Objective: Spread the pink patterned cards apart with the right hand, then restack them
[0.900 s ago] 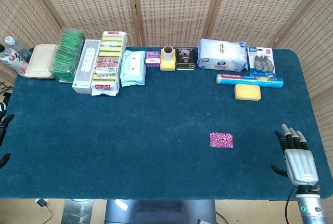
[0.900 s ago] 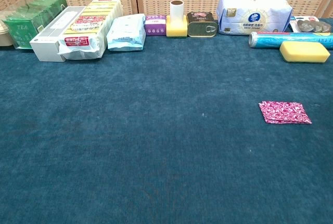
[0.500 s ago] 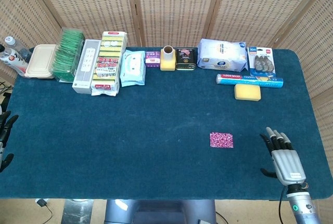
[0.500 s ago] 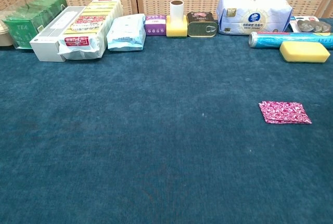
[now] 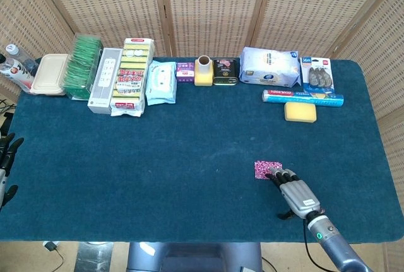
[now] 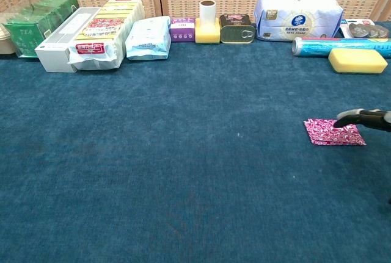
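The pink patterned cards [image 5: 264,167] [image 6: 330,132] lie in one neat stack on the blue cloth, right of the table's middle. My right hand [image 5: 295,192] reaches in from the front right, palm down, fingers apart. Its fingertips [image 6: 345,118] lie over the stack's right part; whether they touch it I cannot tell. It holds nothing. My left hand [image 5: 6,158] hangs at the table's left edge, off the cloth, fingers apart and empty.
A row of goods lines the far edge: green tea boxes [image 5: 82,65], a white box [image 5: 103,79], sponge and wipe packs [image 5: 131,75], a tin [image 5: 225,71], a tissue pack [image 5: 270,67]. A foil roll [image 5: 303,97] and a yellow sponge [image 5: 300,112] lie behind the cards.
My right hand has swept left and forward from the table's right edge to the cards, and now shows in the chest view. The card stack has not shifted.
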Controlling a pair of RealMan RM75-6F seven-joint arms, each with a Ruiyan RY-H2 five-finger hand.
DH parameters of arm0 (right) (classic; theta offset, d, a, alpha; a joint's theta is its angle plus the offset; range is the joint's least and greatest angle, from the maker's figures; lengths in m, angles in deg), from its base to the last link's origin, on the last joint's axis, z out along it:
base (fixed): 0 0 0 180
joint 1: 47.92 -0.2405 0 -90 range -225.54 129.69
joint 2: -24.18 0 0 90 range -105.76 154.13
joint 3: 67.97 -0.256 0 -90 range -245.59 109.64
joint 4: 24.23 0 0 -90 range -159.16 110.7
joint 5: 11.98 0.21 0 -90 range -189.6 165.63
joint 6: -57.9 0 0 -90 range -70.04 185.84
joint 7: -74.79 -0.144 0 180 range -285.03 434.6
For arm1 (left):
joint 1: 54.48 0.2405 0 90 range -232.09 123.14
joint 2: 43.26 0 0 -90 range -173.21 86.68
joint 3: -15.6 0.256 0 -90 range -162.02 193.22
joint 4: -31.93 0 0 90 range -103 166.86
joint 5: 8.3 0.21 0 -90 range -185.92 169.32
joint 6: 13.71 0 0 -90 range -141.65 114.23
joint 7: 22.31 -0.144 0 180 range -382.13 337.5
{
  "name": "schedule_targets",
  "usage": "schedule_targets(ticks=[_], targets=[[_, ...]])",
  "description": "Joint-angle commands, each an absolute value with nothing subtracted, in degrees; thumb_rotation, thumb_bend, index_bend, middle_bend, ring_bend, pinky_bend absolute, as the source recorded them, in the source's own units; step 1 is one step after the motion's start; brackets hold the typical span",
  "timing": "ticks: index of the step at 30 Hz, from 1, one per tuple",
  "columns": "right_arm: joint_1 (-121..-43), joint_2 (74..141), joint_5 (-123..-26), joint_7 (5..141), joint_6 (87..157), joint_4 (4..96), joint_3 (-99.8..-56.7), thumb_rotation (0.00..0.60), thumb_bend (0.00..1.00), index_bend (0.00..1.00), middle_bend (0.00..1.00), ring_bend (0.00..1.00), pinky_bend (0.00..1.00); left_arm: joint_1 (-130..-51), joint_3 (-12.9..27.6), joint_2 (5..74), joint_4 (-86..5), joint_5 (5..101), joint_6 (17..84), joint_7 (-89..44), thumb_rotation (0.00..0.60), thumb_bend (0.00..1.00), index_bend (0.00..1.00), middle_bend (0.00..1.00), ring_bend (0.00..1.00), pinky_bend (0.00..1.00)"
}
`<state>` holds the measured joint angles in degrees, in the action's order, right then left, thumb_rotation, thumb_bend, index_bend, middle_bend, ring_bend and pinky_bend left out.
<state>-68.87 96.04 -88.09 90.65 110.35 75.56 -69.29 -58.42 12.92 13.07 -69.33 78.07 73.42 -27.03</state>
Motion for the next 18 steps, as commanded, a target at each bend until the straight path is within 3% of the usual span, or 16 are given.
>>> schedule_targets(ticks=[1, 18], targets=[[-70.6, 97.4, -85.3, 93.4, 109.2, 75.8, -70.3, 0.6, 0.05, 0.11, 0.04, 0.0, 0.0, -58.6, 12.8, 13.1, -69.5, 77.8, 73.1, -27.2, 0.6, 0.13, 0.0, 0.0, 0.0, 0.07], [-73.3, 98.4, -79.9, 96.2, 109.6, 76.2, -70.8, 0.6, 0.05, 0.15, 0.1, 0.0, 0.0, -59.5, 12.4, 13.3, -70.4, 76.1, 71.4, -29.0, 0.6, 0.13, 0.0, 0.0, 0.0, 0.07]])
